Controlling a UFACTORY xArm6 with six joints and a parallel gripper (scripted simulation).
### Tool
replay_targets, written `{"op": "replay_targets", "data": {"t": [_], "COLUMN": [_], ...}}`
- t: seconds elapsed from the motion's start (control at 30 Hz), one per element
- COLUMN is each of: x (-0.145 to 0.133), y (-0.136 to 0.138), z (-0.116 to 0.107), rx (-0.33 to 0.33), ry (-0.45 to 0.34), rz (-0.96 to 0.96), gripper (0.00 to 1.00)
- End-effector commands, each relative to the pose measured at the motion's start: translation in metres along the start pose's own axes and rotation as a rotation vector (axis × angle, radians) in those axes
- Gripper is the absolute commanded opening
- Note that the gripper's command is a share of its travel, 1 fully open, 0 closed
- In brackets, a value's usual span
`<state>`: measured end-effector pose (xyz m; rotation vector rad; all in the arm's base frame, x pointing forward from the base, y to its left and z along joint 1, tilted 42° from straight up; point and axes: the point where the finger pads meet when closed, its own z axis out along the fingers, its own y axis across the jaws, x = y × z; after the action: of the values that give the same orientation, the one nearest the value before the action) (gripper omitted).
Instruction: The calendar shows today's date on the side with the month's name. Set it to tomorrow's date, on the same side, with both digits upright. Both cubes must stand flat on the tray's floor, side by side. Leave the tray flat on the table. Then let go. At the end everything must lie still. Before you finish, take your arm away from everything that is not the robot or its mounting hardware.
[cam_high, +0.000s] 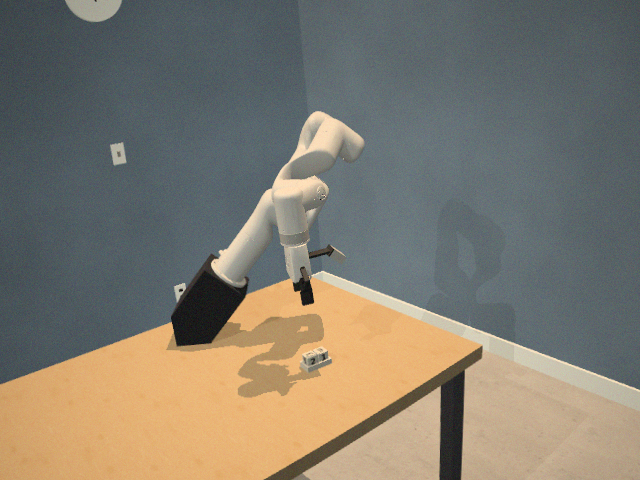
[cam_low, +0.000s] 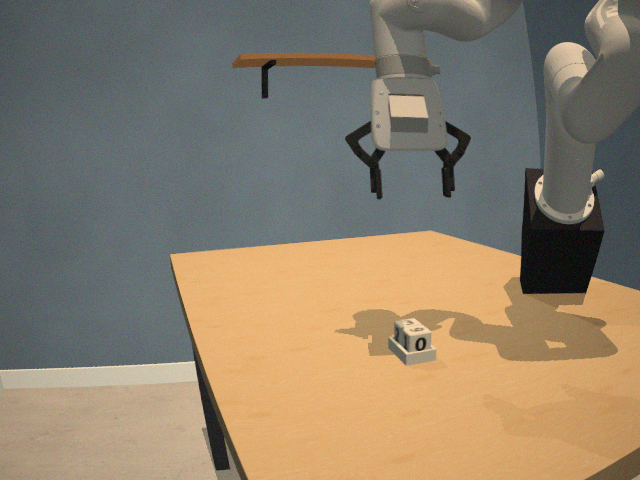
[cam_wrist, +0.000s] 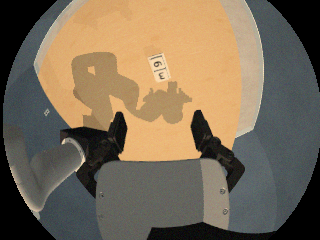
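Observation:
The calendar is a small pale tray (cam_high: 315, 365) with two white digit cubes standing side by side in it, on the wooden table. In the wrist view the cubes' tops (cam_high: 315, 354) read about 6 and 3. In the exterior view the tray (cam_low: 412, 353) shows a cube side reading 0 (cam_low: 420, 343) and a top reading about 6. In the wrist view the calendar (cam_wrist: 159, 68) is small and far ahead. My gripper (cam_low: 410, 187) is open and empty, high above the table and well above the calendar; it also shows in the top view (cam_high: 305, 291) and the wrist view (cam_wrist: 159, 130).
The arm's black base (cam_low: 560, 242) stands on the table behind the calendar. A wooden wall shelf (cam_low: 305, 60) hangs at the back. The table's edge (cam_high: 382, 408) runs well away from the tray.

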<state>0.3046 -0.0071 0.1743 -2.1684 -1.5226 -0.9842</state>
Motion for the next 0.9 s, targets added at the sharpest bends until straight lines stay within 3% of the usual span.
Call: {"op": "replay_targets", "data": {"t": [0.0,0.03,0.33,0.87], "x": [0.006,0.008,0.011,0.011], "y": [0.011,0.01,0.003,0.003], "z": [0.033,0.047,0.072,0.072], "rx": [-0.019,-0.017,-0.01,-0.01], "ry": [-0.014,-0.024,-0.05,-0.05], "rz": [-0.124,-0.185,-0.293,-0.294], "gripper": [1.0,1.0,1.0,1.0]}}
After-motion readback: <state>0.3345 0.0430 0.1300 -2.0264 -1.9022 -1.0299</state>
